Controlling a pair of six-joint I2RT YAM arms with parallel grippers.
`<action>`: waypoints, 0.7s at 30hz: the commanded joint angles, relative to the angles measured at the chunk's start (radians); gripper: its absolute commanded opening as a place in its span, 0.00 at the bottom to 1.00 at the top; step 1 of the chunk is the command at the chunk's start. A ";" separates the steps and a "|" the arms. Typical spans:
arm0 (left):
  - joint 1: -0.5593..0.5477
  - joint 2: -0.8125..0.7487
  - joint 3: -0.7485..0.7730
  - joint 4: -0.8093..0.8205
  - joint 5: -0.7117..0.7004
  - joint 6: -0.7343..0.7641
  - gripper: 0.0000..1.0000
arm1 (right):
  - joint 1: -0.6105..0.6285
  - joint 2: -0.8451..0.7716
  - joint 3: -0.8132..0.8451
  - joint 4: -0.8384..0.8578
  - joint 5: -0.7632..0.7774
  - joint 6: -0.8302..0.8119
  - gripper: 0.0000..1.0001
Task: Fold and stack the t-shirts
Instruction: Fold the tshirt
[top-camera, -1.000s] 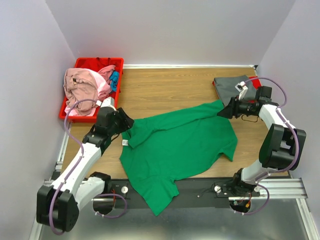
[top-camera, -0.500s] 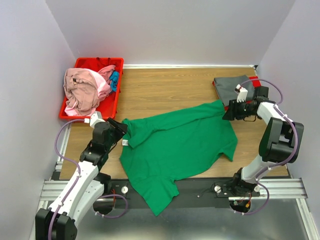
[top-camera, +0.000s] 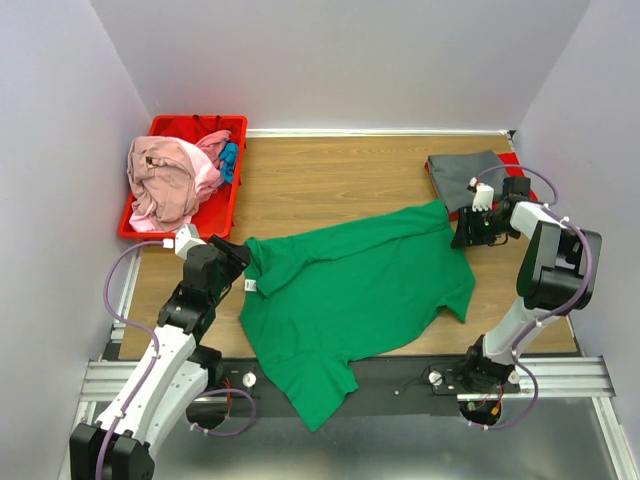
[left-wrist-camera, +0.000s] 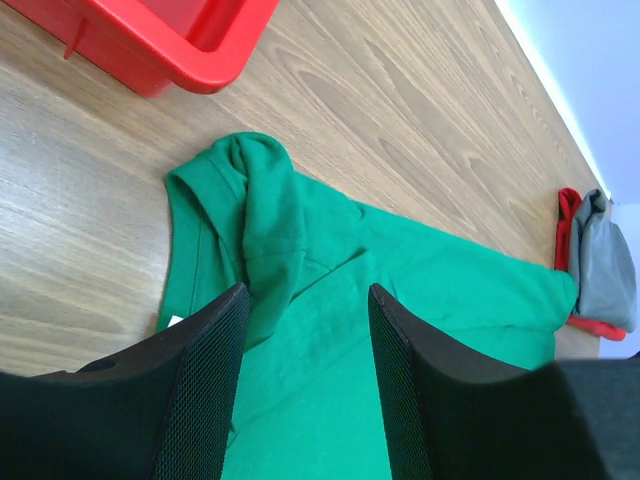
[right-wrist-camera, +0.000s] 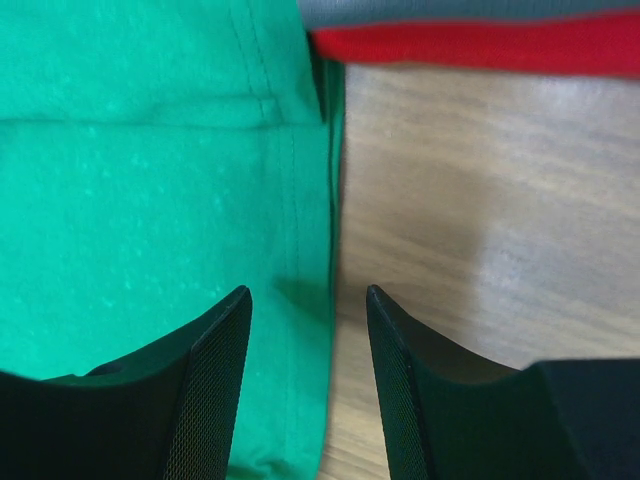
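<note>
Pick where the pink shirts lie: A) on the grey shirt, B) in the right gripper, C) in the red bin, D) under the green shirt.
C: the pink shirts are heaped in the red bin, spilling over its left rim.

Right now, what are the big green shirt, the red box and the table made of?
The green t-shirt looks like soft matte knit cloth, likely cotton: it wrinkles and shows stitched hems. The red bin looks like smooth moulded plastic, with a slight shine on its rim. The table shows a light wood grain with a faint sheen; real wood or laminate, I cannot tell.
</note>
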 joint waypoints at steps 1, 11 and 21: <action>-0.006 -0.006 0.021 -0.018 -0.050 0.000 0.59 | 0.001 0.080 0.053 -0.013 -0.030 -0.005 0.57; -0.006 -0.006 0.040 -0.018 -0.045 0.013 0.59 | 0.002 0.243 0.235 -0.018 -0.192 0.143 0.57; -0.006 -0.007 0.032 -0.002 -0.039 0.017 0.58 | 0.018 0.315 0.243 -0.013 -0.224 0.176 0.42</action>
